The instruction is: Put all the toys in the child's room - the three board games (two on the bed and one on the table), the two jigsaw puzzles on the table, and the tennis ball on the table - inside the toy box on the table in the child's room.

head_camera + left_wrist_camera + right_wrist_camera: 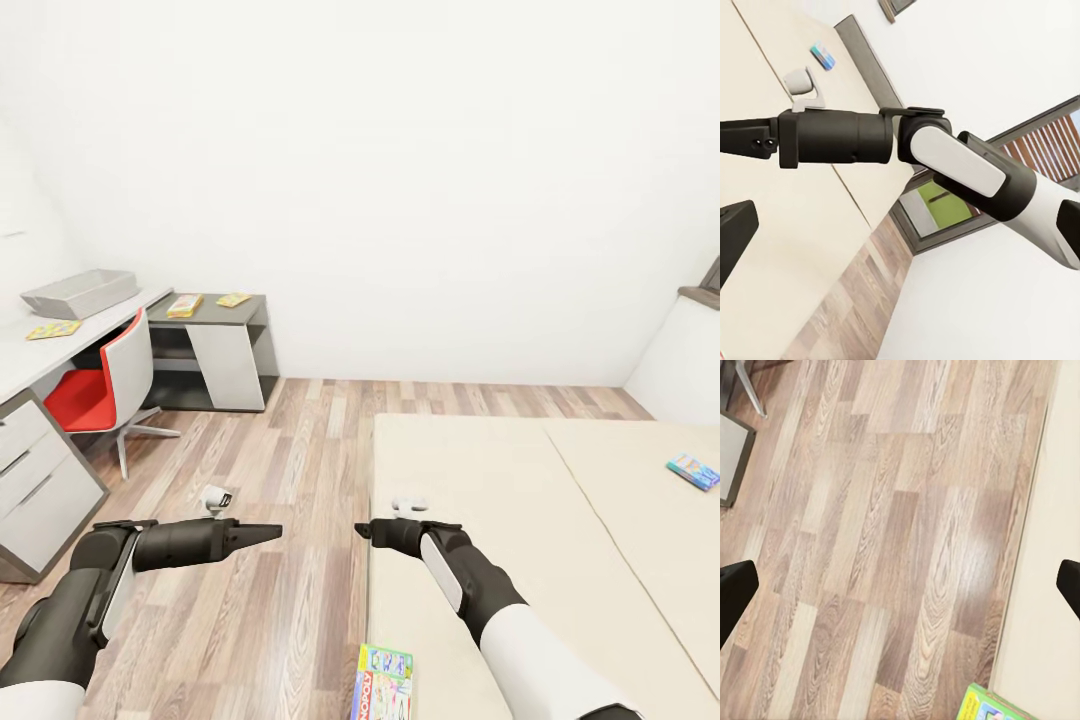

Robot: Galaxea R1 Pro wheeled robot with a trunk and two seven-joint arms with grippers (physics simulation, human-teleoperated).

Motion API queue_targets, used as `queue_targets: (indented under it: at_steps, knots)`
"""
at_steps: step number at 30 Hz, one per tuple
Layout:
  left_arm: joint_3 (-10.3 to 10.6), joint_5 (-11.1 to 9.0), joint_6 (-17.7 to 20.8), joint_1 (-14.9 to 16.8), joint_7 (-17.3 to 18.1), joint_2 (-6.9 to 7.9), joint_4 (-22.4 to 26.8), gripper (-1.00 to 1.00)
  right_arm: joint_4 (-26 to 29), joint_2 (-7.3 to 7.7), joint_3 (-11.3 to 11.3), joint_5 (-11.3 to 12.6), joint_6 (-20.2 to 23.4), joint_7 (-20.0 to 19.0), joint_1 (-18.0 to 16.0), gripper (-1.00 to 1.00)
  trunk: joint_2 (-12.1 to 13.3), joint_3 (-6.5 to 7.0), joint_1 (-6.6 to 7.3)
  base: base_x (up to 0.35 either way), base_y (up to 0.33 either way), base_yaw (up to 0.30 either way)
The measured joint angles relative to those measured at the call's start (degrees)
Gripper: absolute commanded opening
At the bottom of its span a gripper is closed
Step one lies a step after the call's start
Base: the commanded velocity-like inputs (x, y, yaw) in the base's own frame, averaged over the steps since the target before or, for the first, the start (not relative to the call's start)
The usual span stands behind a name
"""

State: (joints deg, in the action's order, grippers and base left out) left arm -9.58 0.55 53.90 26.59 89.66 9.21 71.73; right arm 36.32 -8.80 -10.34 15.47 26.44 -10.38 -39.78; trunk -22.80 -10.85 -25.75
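Both grippers empty: right gripper (900,589) spread wide above floor (892,532); left gripper (262,535) parted. Nearest board game (383,683) lies at bed (480,500) corner below your right arm; second game (693,470) far across mattress. Toy box (80,292) on table (30,360). Risk: nudging near game off edge.

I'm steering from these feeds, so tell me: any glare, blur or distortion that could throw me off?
Head view: wide-angle stretch toward the edges, flat even light, the pale grey open-topped toy box sharp. Right wrist view: soft sheen patch on the wood-plank floor, grain slightly blurred. Left wrist view: sharp on the black-and-white right arm, bright white wall, no glare.
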Motion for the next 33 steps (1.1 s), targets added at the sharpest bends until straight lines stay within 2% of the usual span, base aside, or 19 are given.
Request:
queue_targets:
  at_steps: [9,33]
  knots:
    - [0.0,0.0,0.0,0.0,0.0,-0.07,0.0,1.0,0.0,-0.06,0.0,0.0,0.0,0.0,0.0,1.0,0.0,0.0,0.0,0.0,0.089,0.0]
    - [0.0,0.0,0.0,0.0,0.0,-0.09,0.0,1.0,0.0,0.04,0.0,0.0,0.0,0.0,0.0,1.0,0.0,0.0,0.0,0.0,0.205,0.0]
